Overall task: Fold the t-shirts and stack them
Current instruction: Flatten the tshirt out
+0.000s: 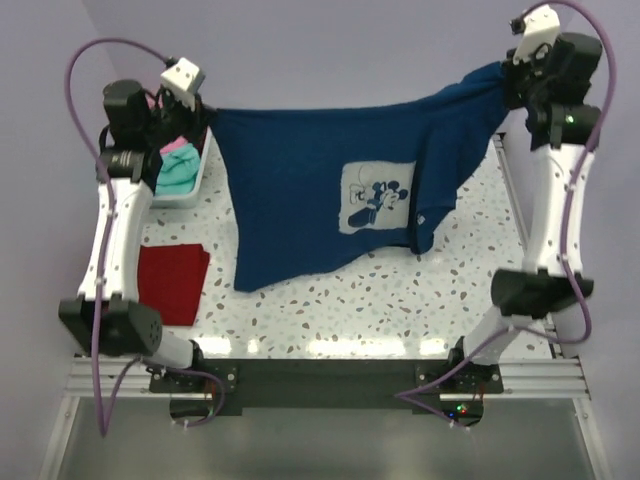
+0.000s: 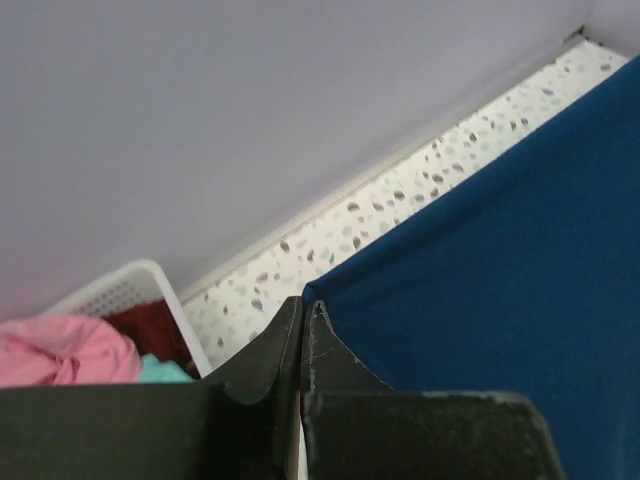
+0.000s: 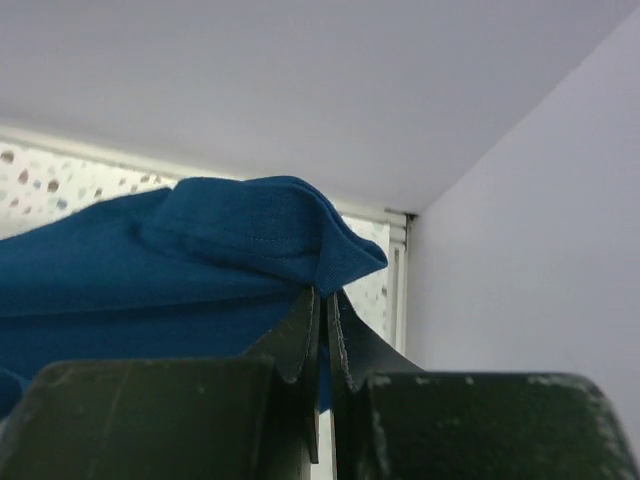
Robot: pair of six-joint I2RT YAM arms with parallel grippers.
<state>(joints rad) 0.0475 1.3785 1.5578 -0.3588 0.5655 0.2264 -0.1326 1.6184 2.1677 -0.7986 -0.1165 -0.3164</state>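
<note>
The left gripper was closed tight on 1 corner of the navy t-shirt, its 2 dark fingers pressed together with the cloth edge caught at their tips. The right gripper was clamped the same way on the far right end of that shirt, where a stitched hem folded into a small peak just above the jaws.

Between the 2 of them the navy shirt hung spread out across the back of the table, its top edge running almost straight from one gripper to the other. The white-and-light-blue printed picture faced up, right of the middle. The right part of the shirt was bunched and doubled over, with a flap drooping beside the print. I could not tell whether the lower edge touched the speckled tabletop or hung just above it.

To the left, just beside the left gripper, stood a white plastic basket, with a pink t-shirt and a teal t-shirt heaped inside. Nearer the arm bases, well apart from the navy shirt, a dark red t-shirt lay folded flat on the table by the left arm. A plain lilac wall rose behind the table.
</note>
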